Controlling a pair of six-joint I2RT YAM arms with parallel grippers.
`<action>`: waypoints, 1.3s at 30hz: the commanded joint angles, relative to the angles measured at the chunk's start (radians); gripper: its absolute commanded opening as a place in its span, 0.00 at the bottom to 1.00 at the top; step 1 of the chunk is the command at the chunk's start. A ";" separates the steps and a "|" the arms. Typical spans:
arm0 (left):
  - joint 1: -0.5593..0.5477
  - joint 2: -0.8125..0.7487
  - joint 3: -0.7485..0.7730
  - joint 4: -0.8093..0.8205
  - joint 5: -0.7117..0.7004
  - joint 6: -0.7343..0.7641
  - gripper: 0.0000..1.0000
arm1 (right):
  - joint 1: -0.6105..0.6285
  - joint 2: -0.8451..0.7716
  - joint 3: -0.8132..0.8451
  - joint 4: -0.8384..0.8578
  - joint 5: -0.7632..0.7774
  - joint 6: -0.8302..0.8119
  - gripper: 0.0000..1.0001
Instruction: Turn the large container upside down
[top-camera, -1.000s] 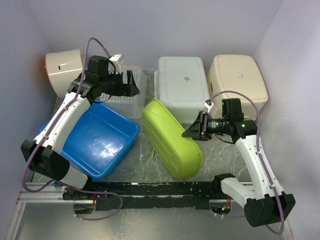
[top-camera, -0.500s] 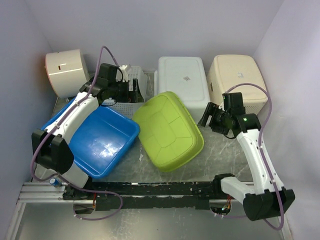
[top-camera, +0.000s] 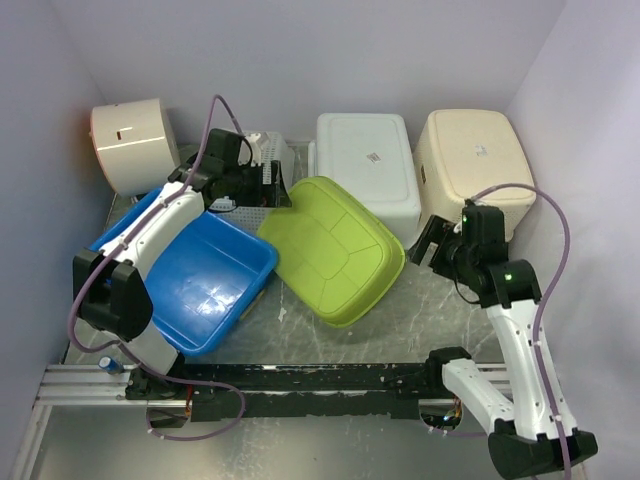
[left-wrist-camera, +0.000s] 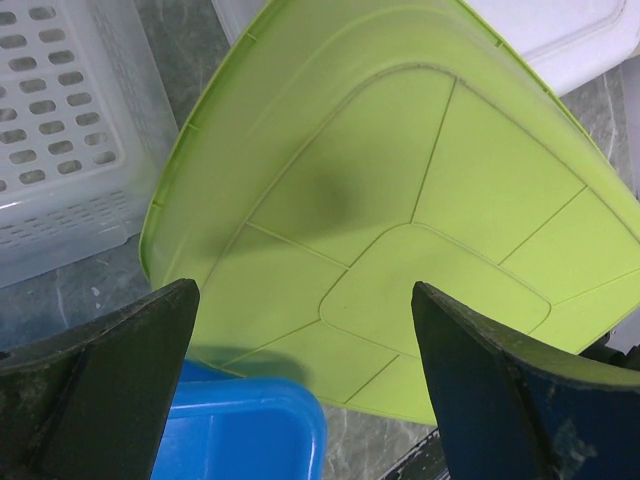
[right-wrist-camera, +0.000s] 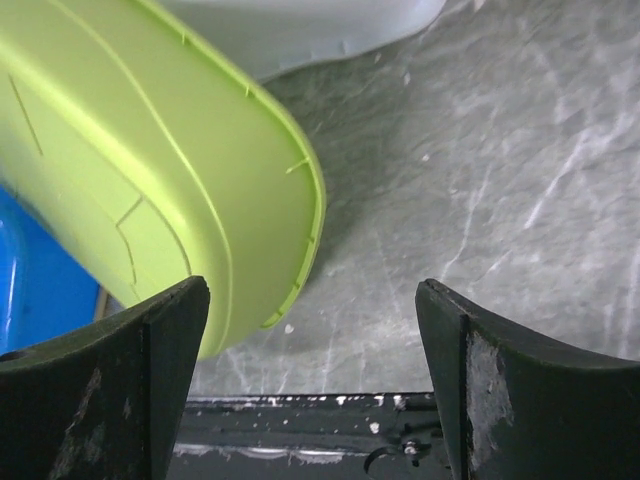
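1. From above, we see only part of the perforated basket (top-camera: 278, 155); the left arm (top-camera: 165, 210) covers much of the rest.
2. The lime container (top-camera: 335, 250) hides the white bin's (top-camera: 365, 140) near left corner.
3. In the right wrist view, the lime container runs off the left edge.
4. We cannot read the bin's small label (top-camera: 373, 156).
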 joint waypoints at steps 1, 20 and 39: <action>-0.007 0.005 0.075 0.009 -0.066 -0.001 1.00 | 0.000 -0.075 -0.106 0.074 -0.152 0.049 0.85; 0.028 0.129 -0.033 0.233 0.246 0.083 1.00 | 0.000 -0.355 -0.557 0.638 -0.457 0.182 0.92; -0.031 0.097 0.045 0.121 0.081 0.145 1.00 | 0.000 -0.309 -0.534 0.503 -0.330 0.143 0.94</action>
